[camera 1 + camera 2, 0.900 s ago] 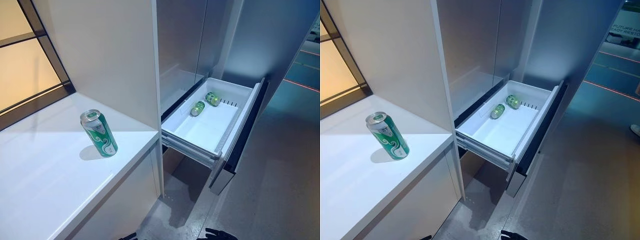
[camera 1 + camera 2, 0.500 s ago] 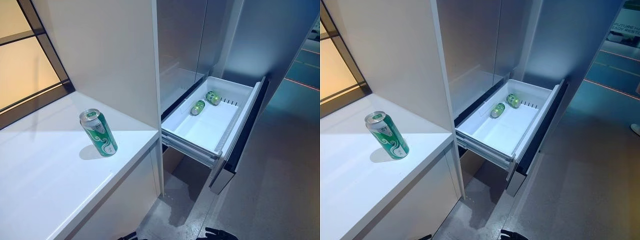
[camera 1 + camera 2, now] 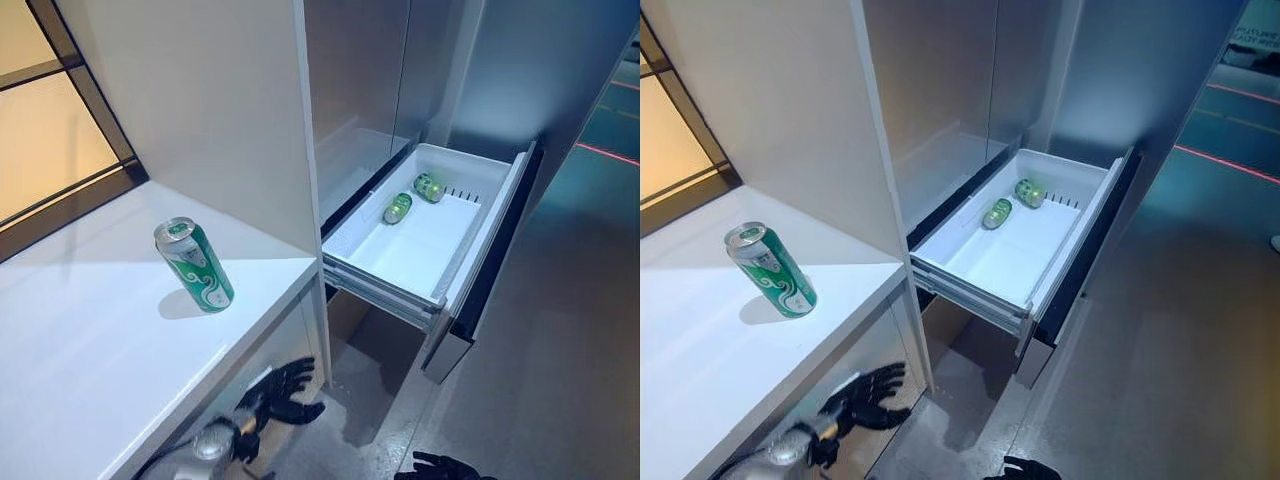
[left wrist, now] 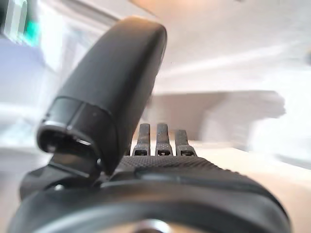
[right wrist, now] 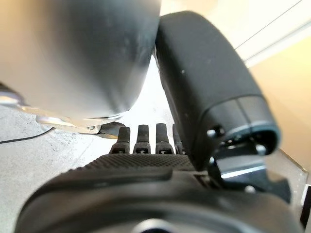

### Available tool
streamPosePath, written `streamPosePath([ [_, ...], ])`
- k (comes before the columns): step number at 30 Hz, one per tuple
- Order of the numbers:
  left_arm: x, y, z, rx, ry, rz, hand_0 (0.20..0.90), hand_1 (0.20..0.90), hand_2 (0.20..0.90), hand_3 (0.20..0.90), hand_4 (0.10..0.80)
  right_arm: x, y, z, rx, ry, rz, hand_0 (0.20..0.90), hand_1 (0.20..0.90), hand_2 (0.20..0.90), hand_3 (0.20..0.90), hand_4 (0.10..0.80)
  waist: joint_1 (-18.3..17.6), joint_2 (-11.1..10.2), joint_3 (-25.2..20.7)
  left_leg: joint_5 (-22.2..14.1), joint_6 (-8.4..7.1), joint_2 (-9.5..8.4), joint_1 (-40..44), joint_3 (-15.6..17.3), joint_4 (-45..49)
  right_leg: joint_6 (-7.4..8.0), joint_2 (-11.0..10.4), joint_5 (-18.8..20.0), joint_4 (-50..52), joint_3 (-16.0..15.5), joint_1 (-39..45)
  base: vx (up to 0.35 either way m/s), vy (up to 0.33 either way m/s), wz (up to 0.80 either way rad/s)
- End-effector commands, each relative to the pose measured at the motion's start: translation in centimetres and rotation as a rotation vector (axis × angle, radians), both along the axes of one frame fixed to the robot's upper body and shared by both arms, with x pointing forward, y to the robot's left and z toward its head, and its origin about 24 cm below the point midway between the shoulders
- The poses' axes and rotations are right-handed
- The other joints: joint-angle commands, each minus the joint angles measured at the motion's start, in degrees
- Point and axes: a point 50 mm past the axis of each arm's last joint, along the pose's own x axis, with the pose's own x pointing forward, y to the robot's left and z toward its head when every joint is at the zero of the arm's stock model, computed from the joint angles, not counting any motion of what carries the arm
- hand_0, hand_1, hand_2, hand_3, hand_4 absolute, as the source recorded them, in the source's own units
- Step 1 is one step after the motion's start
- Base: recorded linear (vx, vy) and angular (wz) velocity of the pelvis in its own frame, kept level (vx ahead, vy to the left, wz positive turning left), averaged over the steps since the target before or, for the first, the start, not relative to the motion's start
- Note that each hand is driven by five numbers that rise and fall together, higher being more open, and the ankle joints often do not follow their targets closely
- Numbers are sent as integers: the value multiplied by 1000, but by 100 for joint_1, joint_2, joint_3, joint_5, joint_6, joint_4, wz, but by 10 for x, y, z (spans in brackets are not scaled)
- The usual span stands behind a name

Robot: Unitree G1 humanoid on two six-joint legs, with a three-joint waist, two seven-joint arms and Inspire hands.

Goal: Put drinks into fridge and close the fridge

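Item 1, nearest you: your right hand (image 3: pixel 440 466), low at the bottom edge over the grey floor (image 3: pixel 540 380). Its own wrist view shows the fingers (image 5: pixel 144 140) straight and holding nothing.

Item 2: your left hand (image 3: pixel 275 392), below the front edge of the white counter (image 3: pixel 90 360), beside the cabinet front. Fingers spread and relaxed, empty, touching nothing.

Item 3: one green can (image 3: pixel 194 265), upright on the counter, near its right end and close to the tall white panel (image 3: pixel 220 100). No hand is near it.

Item 4: fridge drawer (image 3: pixel 400 278), white, pulled fully out to the right of the panel, its dark front (image 3: pixel 490 270) facing away from the counter.

Item 5: two more green cans in the drawer, both lying on their sides at its far end. The nearer can (image 3: pixel 397 208) sits toward the counter side; the farther can (image 3: pixel 430 187) lies just beyond it, by the back wall. You see them close together; you cannot tell if they touch.
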Motion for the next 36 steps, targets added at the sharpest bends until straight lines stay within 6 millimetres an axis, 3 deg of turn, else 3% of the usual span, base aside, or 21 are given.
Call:
streamPosePath([
  [1, 47, -29, 69, -289, -167, -276, 900, 900, 900, 900, 800, 20, -14, 8, -29, -27, 26, 900, 900, 900, 900, 800, 156, -51, -11, -495, 181, -247, -99, 329, 251, 146, 108, -285, 533, -27, -400, 0, 0, 0],
  [2, 51, -38, 102, -420, -223, -396, 900, 900, 900, 900, 800, 18, -14, 8, -30, -28, 21, 900, 900, 900, 900, 800, 173, -44, -22, -488, 188, -243, -94, 310, 215, 150, 108, -276, 518, -18, -402, 0, 0, 0],
  [3, 52, -42, 116, -476, -243, -433, 900, 900, 900, 900, 800, 17, -15, 8, -30, -29, 20, 900, 900, 900, 900, 800, 176, -44, -23, -491, 193, -242, -87, 305, 204, 153, 106, -274, 516, -19, -399, 0, 0, 0],
  [5, 49, -57, 172, -770, -330, -545, 900, 900, 900, 900, 800, 11, -14, 6, -29, -26, 17, 900, 900, 900, 900, 800, 199, -49, -60, -505, 224, -250, -67, 266, 145, 160, 107, -285, 494, 5, -391, 0, 0, 0],
  [7, 41, -63, 208, -971, -424, -587, 900, 900, 900, 900, 800, 4, -10, 3, -25, -22, 14, 900, 900, 900, 900, 800, 221, -74, -92, -539, 252, -259, -30, 227, 109, 166, 108, -308, 474, 35, -359, 12, -17, -1],
  [11, 31, -43, 261, -976, -830, -480, 900, 900, 900, 900, 800, -7, 3, -3, -16, -11, 13, 900, 900, 900, 900, 800, 267, -117, -125, -572, 268, -257, 7, 130, 95, 145, 124, -348, 466, 57, -298, 15, -35, 0],
  [12, 31, -41, 263, -971, -857, -465, 900, 900, 900, 900, 800, -8, 4, -3, -16, -11, 13, 900, 900, 900, 900, 800, 270, -120, -124, -574, 270, -259, 14, 117, 93, 142, 124, -352, 461, 52, -286, 0, 0, 0],
  [14, 26, -18, 284, -899, -1090, -299, 900, 900, 900, 900, 800, -16, 9, -6, -11, -7, 7, 900, 900, 900, 900, 800, 324, -129, -154, -585, 272, -277, 43, 22, 74, 119, 137, -386, 425, 17, -220, 0, 0, 0],
  [19, 18, 10, 304, -665, -1370, -37, 900, 900, 900, 900, 800, -24, 16, -9, -11, 11, 10, 900, 900, 900, 900, 800, 412, -136, -235, -585, 243, -281, 66, -67, 56, 96, 149, -444, 384, -67, -138, 26, -10, 2],
  [25, 10, 24, 318, -374, -1557, 195, 900, 900, 900, 900, 800, -28, 22, -11, -10, 32, 37, 900, 900, 900, 900, 800, 538, -157, -312, -582, 214, -278, 81, -158, 37, 52, 170, -520, 370, -185, -71, 27, -12, 12],
  [30, 15, 31, 324, -251, -1541, 303, 900, 900, 900, 900, 800, -23, 25, -11, -7, 33, 72, 900, 900, 900, 900, 800, 655, -162, -351, -554, 179, -265, 66, -221, 19, 24, 182, -574, 386, -286, -38, 12, -12, 11],
  [36, 31, 49, 314, -220, -1377, 423, 900, 900, 900, 900, 800, -12, 25, -9, -5, 18, 100, 900, 900, 900, 900, 800, 755, -139, -365, -497, 130, -257, 19, -282, 12, 8, 178, -608, 405, -389, -21, -3, -1, 12],
])
